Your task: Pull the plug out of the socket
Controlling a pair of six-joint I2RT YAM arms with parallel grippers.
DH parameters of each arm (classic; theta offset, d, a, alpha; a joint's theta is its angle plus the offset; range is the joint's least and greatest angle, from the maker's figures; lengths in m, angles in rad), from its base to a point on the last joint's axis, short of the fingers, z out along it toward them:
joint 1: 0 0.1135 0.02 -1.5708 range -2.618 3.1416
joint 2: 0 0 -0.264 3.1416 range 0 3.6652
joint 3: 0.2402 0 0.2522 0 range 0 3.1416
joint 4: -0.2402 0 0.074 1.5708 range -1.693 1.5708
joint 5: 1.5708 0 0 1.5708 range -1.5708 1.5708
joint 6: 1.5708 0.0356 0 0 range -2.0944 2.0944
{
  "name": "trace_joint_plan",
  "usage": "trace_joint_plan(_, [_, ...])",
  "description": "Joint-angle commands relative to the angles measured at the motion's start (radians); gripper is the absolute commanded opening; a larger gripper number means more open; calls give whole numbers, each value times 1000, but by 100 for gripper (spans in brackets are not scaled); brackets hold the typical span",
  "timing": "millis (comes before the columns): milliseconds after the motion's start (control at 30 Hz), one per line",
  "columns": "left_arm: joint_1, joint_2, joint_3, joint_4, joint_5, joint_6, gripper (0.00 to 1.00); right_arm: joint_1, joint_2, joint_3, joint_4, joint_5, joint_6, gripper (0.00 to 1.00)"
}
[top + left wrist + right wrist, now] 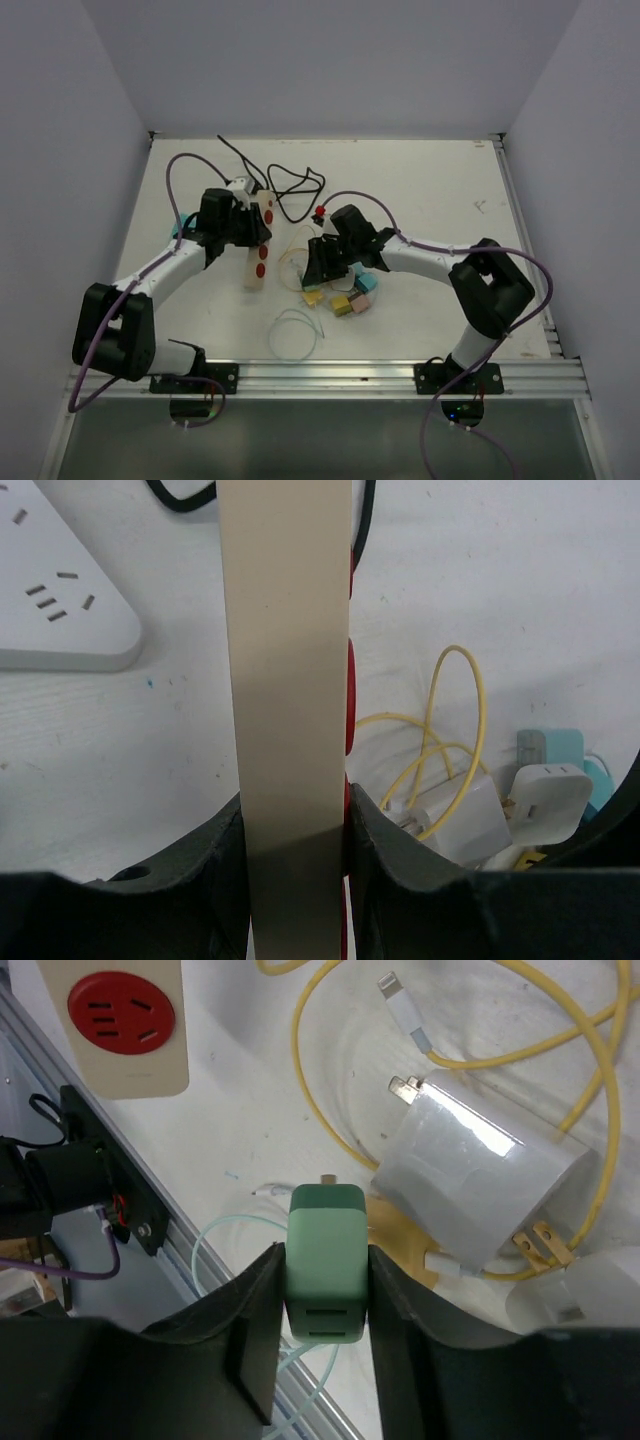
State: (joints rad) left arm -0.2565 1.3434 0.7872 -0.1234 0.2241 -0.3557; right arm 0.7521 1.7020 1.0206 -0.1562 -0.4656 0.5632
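Observation:
A beige socket strip (258, 258) with red sockets is held left of centre above the table. My left gripper (236, 226) is shut across the strip's width, and its fingers press both long sides in the left wrist view (290, 680). My right gripper (320, 266) is shut on a green plug (325, 1250), which it holds apart from the strip, above the table. The plug's pin end is mostly hidden. The strip's near end, with a red socket (122, 1012) that has nothing in it, shows at the top left of the right wrist view.
A white power strip (60, 600) lies left of the beige one. A black cable (295, 190) loops at the back. A yellow cable (310, 1020), a white charger (480, 1190) and coloured chargers (350, 297) crowd the centre. A pale green cable loop (295, 333) lies near the front rail.

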Motion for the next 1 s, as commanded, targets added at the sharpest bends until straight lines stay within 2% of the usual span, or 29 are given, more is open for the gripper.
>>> trace_joint_plan(0, [-3,52,29,25,95,4,0,-8,2,-13,75,-12,-25,46])
trace_joint_plan(67, [-3,94,27,18,116,1,0,-10,-16,-19,47,34,-54,61])
trace_joint_plan(167, [-3,144,27,4,124,6,0,-16,-71,-19,-9,87,-98,75])
trace_joint_plan(367, [-3,217,52,-22,129,21,11,-22,-220,-7,-106,214,-160,89])
trace_joint_plan(467, [-1,235,70,-45,97,31,24,-25,-280,-5,-121,286,-174,94])
trace_joint_plan(500, [-1,237,73,-54,87,34,31,-26,-318,-4,-124,304,-177,95])
trace_joint_plan(567, [-1,237,81,-64,60,41,34,-27,-356,1,-137,350,-192,97])
trace_joint_plan(700, [-1,223,86,-94,12,43,50,-28,-451,16,-192,505,-230,99])
trace_joint_plan(833, [-1,168,87,-113,-14,37,74,-28,-525,41,-238,654,-261,99])
trace_joint_plan(867, [-1,157,93,-116,-29,35,83,-28,-542,42,-246,680,-272,99])
trace_joint_plan(967, [-1,105,121,-163,-54,23,93,-28,-605,52,-270,784,-293,99])
